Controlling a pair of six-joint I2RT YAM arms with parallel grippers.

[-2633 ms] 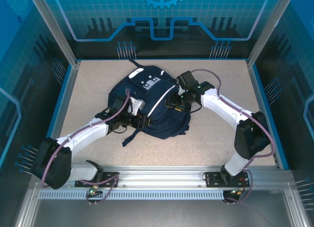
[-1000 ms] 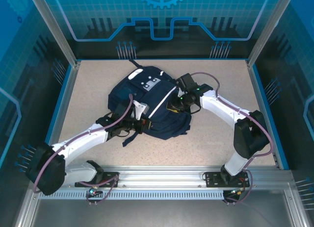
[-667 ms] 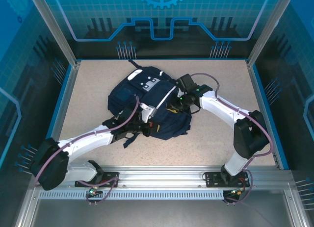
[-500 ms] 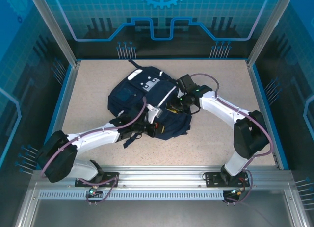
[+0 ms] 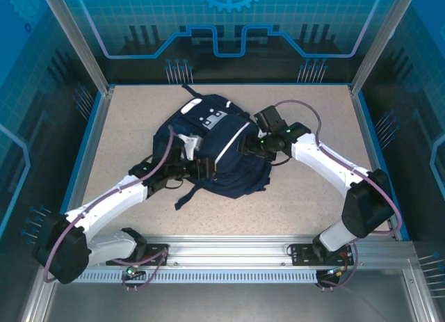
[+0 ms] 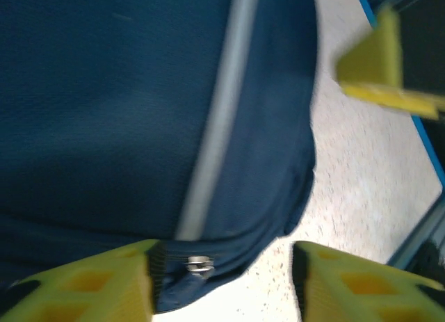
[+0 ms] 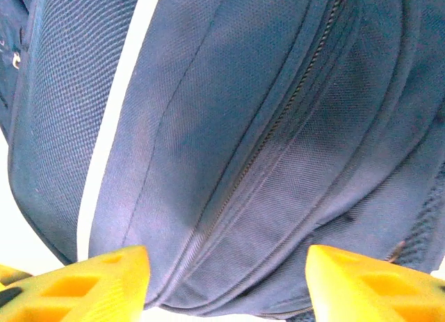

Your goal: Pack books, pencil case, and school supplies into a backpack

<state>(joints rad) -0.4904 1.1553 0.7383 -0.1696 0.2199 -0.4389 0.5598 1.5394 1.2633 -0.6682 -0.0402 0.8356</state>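
The left gripper (image 6: 222, 287) hangs with its yellow fingers (image 6: 83, 284) spread and nothing caught between them, close over an edge of the backpack (image 5: 233, 174). The right gripper (image 7: 226, 287) stands spread too, empty, above a zipper (image 7: 278, 134) on the navy fabric. The backpack lies flat mid-table (image 5: 139, 120), with both arms bent in over it.

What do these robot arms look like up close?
The left arm and right arm have white shells, bulky black joints and looping purple cables. The left claw and right claw have chunky yellow fingers with hollow cut-outs.
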